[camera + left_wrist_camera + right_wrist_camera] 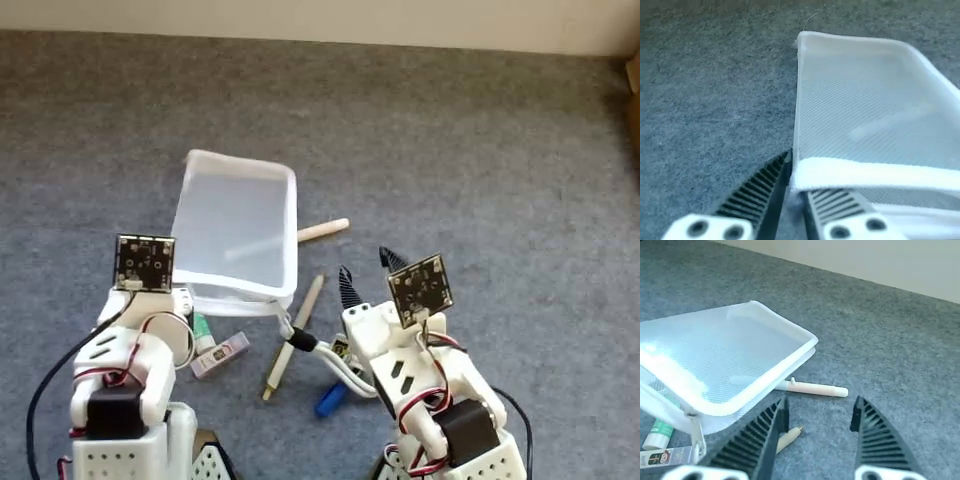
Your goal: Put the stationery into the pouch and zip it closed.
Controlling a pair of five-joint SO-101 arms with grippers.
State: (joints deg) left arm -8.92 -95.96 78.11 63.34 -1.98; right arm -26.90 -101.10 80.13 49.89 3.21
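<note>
Pinching rim of white translucent mesh zip pouch (865, 110): left gripper (794, 182) jaws; right gripper (819, 412) jaws spread near cream pen (812, 388); small labelled block (220, 354), print unreadable.

A pouch (235, 225) of translucent, finely ribbed white plastic, edged with a matt woven cloth band (875, 177), is set against a rough, fuzzy grey carpet (480, 130) with a felt-like nap. A cream pen (815, 388) shows a smooth, matt shell. The right gripper (821, 407) has dull black plastic fingers (760, 440) with ridged faces on smooth white plastic mounts (690, 472). The left gripper (796, 175) shows the same ribbed black plastic. A dark circuit board (145, 262) has a slight sheen.
</note>
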